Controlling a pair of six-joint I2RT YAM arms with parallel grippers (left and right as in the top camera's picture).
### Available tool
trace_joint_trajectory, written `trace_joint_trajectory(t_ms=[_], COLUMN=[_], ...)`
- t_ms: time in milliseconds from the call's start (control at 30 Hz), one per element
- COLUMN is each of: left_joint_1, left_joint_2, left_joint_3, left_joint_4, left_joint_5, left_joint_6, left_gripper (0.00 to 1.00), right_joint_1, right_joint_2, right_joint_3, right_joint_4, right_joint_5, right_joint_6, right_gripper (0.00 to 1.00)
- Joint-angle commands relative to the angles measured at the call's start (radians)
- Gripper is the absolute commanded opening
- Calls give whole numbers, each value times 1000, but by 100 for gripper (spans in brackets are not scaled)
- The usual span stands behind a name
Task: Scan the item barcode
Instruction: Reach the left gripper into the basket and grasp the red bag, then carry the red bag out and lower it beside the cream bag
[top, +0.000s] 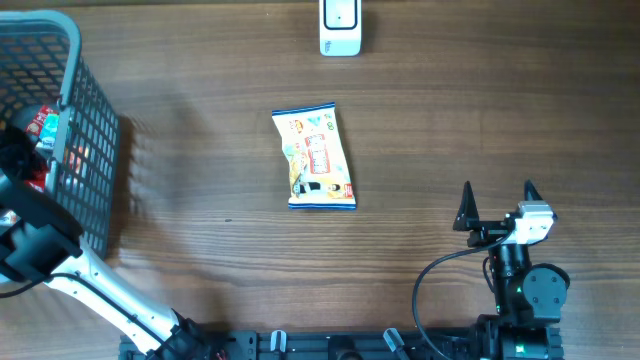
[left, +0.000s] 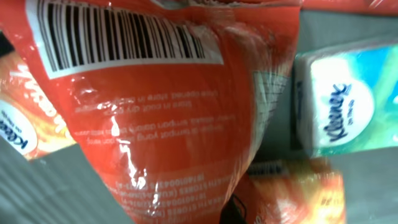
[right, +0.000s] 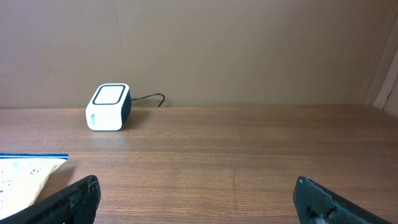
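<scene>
Left pincer (top: 18, 155) shut in basket (top: 95, 130) (grip on red packet (left: 168, 124) unconfirmed); lift clear, aim barcode (left: 124, 37) at far-edge scanner (top: 340, 28)

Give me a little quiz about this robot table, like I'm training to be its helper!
1. True or false: the right arm's fingers are shut.
2. What lies flat in the middle of the table? A) a snack packet B) a scanner C) a basket
3. Fill the gap: the packet with the barcode, seen by the left wrist camera, is coloured ___.

Key: 1 false, they stand open. 2 A. 3 red.
</scene>
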Motion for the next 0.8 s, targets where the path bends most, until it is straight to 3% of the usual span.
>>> trace_joint_trajectory(t_ms=[0, 200, 367, 533, 667, 767], left_joint_1=[6, 6, 6, -7, -63, -150], left_joint_2=[-95, -283, -444, -563, -621, -639], left_joint_3=[10, 27, 27, 27, 27, 27], left_joint_4=[-27, -17, -15, -35, -74, -101], left_joint_5=[23, 160, 228, 423, 580, 603], left_joint_6=[8, 1, -96, -100, -92, -90], left_gripper=[4, 4, 4, 4, 4, 4], right_joint_1=[-4, -4, -4, -4, -4, -4], right_joint_2=[-7, -7, -7, -7, -7, -7], right_joint_3=[-3, -3, -3, -3, -3, -3], right_joint_4=[3, 3, 3, 3, 3, 3], right_joint_5=[-8, -8, -8, -8, -8, -8], right_joint_6=[-11, -10, -10, -10, -10, -10], right_gripper=[100, 100, 100, 100, 100, 100])
